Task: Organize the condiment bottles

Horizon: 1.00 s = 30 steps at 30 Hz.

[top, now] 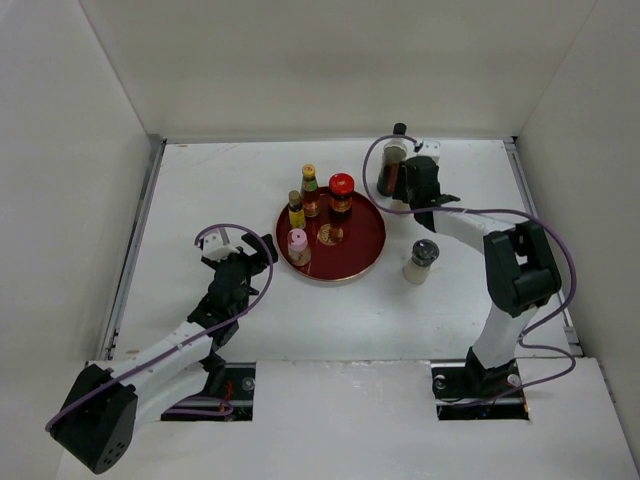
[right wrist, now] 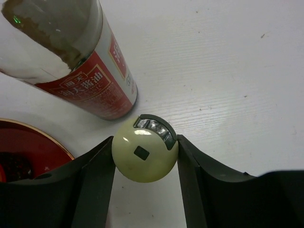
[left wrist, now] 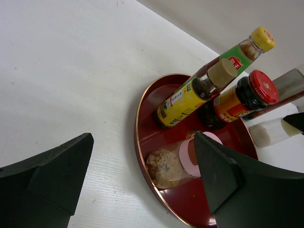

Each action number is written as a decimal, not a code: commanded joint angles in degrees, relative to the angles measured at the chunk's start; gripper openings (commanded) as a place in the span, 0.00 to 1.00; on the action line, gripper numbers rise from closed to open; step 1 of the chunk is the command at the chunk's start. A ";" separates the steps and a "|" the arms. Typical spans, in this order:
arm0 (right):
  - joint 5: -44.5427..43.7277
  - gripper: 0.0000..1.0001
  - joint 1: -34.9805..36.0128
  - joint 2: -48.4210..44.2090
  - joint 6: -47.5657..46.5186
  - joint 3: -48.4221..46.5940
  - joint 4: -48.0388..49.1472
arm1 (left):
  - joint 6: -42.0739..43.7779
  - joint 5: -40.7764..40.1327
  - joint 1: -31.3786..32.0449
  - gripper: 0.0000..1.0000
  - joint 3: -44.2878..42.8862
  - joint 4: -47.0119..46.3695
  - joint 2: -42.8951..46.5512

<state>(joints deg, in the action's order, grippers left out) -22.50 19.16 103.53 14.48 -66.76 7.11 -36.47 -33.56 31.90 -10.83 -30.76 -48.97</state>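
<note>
Cream bottle (right wrist: 145,154), seen cap-on from the right wrist: upright on the surface, long axis pointing straight up at the camera. Right jaws sit against both its sides, narrowly parted, gripping it by the look of it. In the overhead view it is hidden under that wrist.

Tall dark bottle (right wrist: 71,52) stands just beside it, nearly touching, on the far side. Red tray (top: 372,243) lies to the left of the held bottle; its rim shows in the lower left corner of the right wrist view.

Judgement: carry leftward to the tray, and the tall neighbour is the thing to clear first, so lift before sliding.

Left jaws wide open, holding nothing, at the tray's left edge, facing the pink-capped jar (left wrist: 173,164). Left arm is nearer the tray, right arm nearer the strays.

Grey-lidded jar (top: 422,258) stands off the tray, on the surface just right of it.
</note>
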 commanded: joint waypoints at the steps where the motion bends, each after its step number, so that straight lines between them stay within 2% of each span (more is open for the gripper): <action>1: -3.24 0.48 1.44 -5.59 -0.77 1.27 4.40 | -0.62 0.86 -0.39 0.87 0.37 -2.99 0.54; 7: -5.53 0.48 8.47 -16.41 0.02 8.31 5.37 | -0.71 0.95 -0.39 0.87 0.28 -3.07 0.10; 11: -5.01 0.48 14.97 -18.97 1.51 11.21 5.89 | -0.89 1.04 -0.48 0.87 0.28 -2.55 1.15; 19: 0.61 0.49 25.17 -10.38 2.66 5.16 9.76 | -0.89 1.04 -0.92 0.87 0.28 -2.55 0.63; 26: 1.76 0.51 28.08 -1.59 2.57 -2.66 9.59 | -0.97 1.30 -1.01 0.87 0.55 -2.46 1.86; 30: 0.80 0.56 28.78 1.68 2.57 -4.60 8.36 | -0.97 1.31 -1.10 0.87 0.72 -2.37 2.39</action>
<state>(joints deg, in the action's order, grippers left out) -21.30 47.29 104.49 16.56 -68.16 12.29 -36.88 -32.73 31.14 -10.44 -31.09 -47.62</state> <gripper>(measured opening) 0.571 0.872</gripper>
